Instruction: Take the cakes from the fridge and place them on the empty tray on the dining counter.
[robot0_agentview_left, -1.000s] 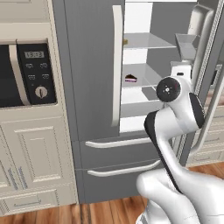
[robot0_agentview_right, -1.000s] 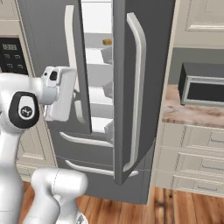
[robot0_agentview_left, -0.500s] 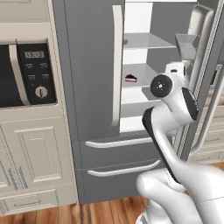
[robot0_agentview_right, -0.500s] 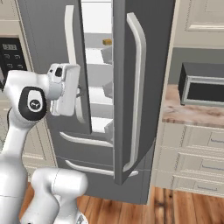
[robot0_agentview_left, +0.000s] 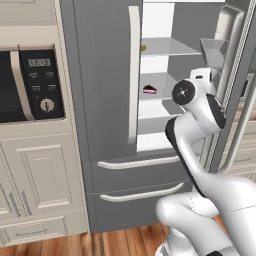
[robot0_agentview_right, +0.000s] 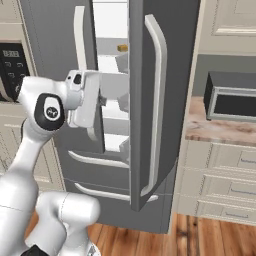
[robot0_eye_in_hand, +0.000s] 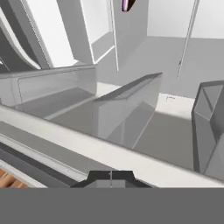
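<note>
Now | claw (robot0_eye_in_hand: 110, 176) closed, empty | left base: chocolate cake (robot0_agentview_left: 149, 89) on fridge (robot0_agentview_left: 105, 75) shelf; right base: tan block (robot0_agentview_right: 121, 48)

Fridge (robot0_agentview_left: 105, 75) glass shelves (robot0_agentview_left: 165, 82): chocolate wedge (robot0_agentview_left: 149, 89) sat on middle shelf; tan block (robot0_agentview_right: 122, 48) sat on the upper.

chocolate cake (robot0_agentview_left: 149, 89): too small for detail | tan cake (robot0_agentview_right: 122, 48): mere speck | fridge (robot0_agentview_left: 105, 100): top cut off

Black oven panel (robot0_agentview_left: 42, 82); grey microwave (robot0_agentview_right: 231, 97) on stone counter (robot0_agentview_right: 215, 129)
</note>
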